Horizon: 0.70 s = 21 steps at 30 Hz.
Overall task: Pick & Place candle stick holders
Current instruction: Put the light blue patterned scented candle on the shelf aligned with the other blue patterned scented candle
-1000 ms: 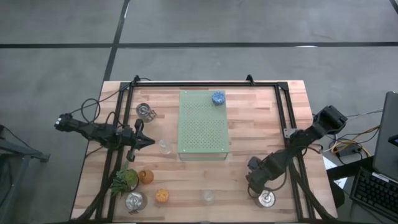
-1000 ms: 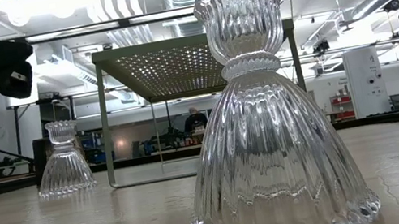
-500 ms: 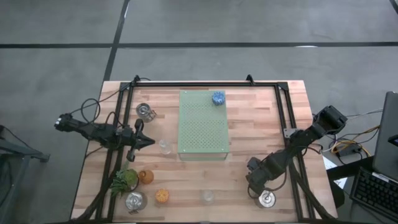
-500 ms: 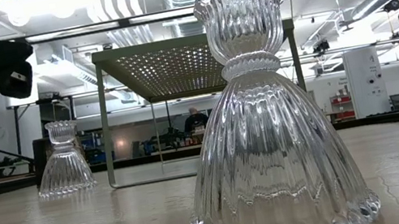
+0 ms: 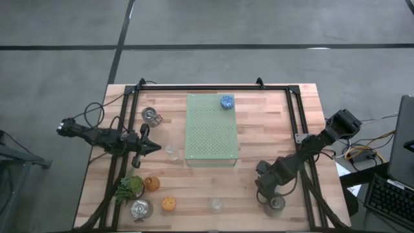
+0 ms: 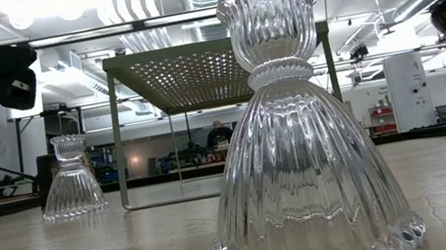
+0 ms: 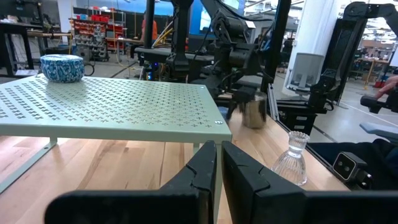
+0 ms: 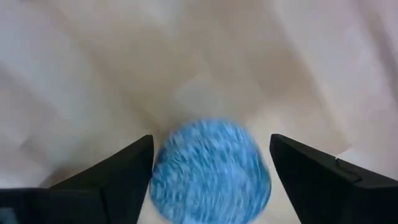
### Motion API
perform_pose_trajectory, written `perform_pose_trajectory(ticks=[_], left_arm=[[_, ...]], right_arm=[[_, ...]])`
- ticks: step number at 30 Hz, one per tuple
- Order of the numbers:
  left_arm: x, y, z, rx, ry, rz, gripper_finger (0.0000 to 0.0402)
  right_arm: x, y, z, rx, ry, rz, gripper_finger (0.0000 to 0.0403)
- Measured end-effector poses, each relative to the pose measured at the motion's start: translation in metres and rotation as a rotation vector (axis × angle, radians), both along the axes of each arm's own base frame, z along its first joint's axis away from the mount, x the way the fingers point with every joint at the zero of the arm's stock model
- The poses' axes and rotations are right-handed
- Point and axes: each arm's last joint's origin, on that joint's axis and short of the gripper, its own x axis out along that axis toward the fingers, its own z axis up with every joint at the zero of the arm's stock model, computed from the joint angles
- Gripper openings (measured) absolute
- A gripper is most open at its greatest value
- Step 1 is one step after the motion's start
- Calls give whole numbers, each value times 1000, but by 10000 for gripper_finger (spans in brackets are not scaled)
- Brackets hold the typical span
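Eight candle stick holders count in the high view, and a ninth shows only in the right wrist view.

Tally:
- three shiny silver metal cups (image 5: pixel 151 116), one of them just beside the right gripper (image 5: pixel 266 194)
- two speckled blue round cups: one on the pale green perforated board (image 5: pixel 210 139), one between the right fingers (image 8: pixel 118 174)
- one orange cup (image 5: pixel 168 204)
- one amber cup (image 5: pixel 152 184)
- two ribbed clear glass holders (image 6: pixel 296 121)

Right gripper: fingers spread, one on each side of the speckled blue round cup (image 8: pixel 211 171), with a gap showing on both sides and no contact yet. The view is smeared, so its rim and height are uncertain.

Left gripper (image 7: pixel 214 168): fingers pressed together, nothing between them. It waits with the board's edge ahead of the tips.

Handling estimate for the blue cup: small, light and rigid, probably glazed or enamelled, so slick under the pads. Grip across the widest part of the round wall with the fingers level and centred, using moderate squeeze. An off-centre pinch would likely squirt it sideways. The glass pieces look brittle, and the narrow waist seems the safest place to hold them.
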Motion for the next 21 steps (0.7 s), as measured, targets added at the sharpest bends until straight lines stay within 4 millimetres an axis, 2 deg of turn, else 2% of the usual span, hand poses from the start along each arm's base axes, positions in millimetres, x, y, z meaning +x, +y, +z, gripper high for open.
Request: perform_pose_trajectory(ticks=[3, 5, 9, 21], left_arm=[[0, 0, 0, 0, 0, 0, 28], [0, 0, 0, 0, 0, -1, 28], [0, 0, 0, 0, 0, 0, 28], [0, 0, 0, 0, 0, 0, 28]], right_arm=[[-3, -2, -6, -28, 34, -1, 294], [-1, 0, -1, 4, 8, -3, 289], [-2, -1, -3, -28, 8, -1, 281], [-9, -6, 5, -51, 46, -5, 278]])
